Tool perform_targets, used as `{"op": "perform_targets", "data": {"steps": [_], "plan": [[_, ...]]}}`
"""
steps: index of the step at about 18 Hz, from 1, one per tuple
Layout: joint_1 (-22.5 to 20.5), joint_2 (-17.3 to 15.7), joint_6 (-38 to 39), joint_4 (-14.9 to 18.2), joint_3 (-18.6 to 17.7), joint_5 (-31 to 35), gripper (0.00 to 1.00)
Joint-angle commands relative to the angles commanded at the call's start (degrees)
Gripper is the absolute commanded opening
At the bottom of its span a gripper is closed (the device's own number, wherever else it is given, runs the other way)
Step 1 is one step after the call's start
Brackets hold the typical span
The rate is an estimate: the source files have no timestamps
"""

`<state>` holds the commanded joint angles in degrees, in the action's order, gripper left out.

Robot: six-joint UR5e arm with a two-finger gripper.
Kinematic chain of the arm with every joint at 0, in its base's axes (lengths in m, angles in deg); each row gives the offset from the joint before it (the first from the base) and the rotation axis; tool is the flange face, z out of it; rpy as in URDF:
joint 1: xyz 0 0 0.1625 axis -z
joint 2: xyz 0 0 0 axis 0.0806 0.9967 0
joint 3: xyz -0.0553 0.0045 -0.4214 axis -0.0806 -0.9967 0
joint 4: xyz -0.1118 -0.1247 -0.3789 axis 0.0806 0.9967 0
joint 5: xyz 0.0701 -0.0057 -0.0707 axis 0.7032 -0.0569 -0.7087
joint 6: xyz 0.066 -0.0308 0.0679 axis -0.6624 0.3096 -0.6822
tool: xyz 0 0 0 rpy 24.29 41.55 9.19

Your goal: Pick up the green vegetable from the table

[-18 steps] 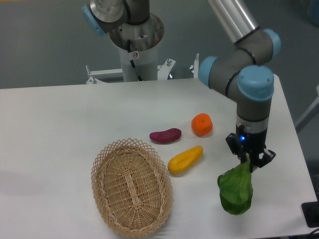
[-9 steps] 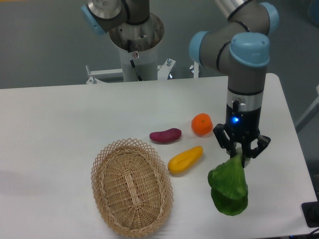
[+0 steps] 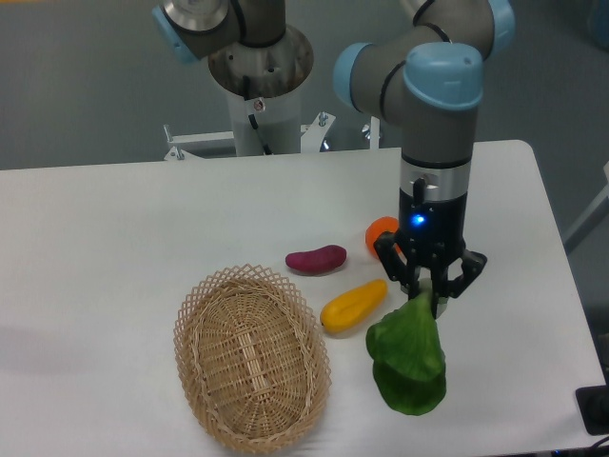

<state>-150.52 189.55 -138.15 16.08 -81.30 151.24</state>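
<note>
Four toy foods and one basket share the table (image 3: 114,228), a broad white matte slab filling most of the frame. Right of center and low in the picture hangs the green vegetable (image 3: 407,360), a crinkled, glossy leaf mass that narrows upward to a point. That narrow top is pinched between the dark fingers of the gripper (image 3: 430,296), so the leafy bulk dangles below it; its underside hangs clear of the tabletop. Just left of it lies the yellow vegetable (image 3: 353,306), smooth and oblong, slanting up to the right. Above that lies the purple eggplant piece (image 3: 316,259), a smooth bean-shaped lump. An orange fruit (image 3: 381,231), round and bright, sits partly hidden behind the gripper's body. At lower left rests the wicker basket (image 3: 250,357), oval, pale tan, with an openwork scalloped rim.

Grey tubes and light blue joint caps make up the arm (image 3: 438,105), whose wrist points down at a slant at right center, a small blue light glowing above the fingers. Its pedestal (image 3: 257,86) stands at top center behind the far edge of the table. Behind everything the room is a plain grey floor.
</note>
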Motion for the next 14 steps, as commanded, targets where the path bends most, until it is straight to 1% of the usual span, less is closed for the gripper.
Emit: {"op": "perform_targets", "data": {"steps": [5,14], "plan": [[0.62,-0.44,0.0,0.44,-0.09,0.0,0.24],[0.79,-0.26,0.0,0.35,0.35,0.0,0.24]]}}
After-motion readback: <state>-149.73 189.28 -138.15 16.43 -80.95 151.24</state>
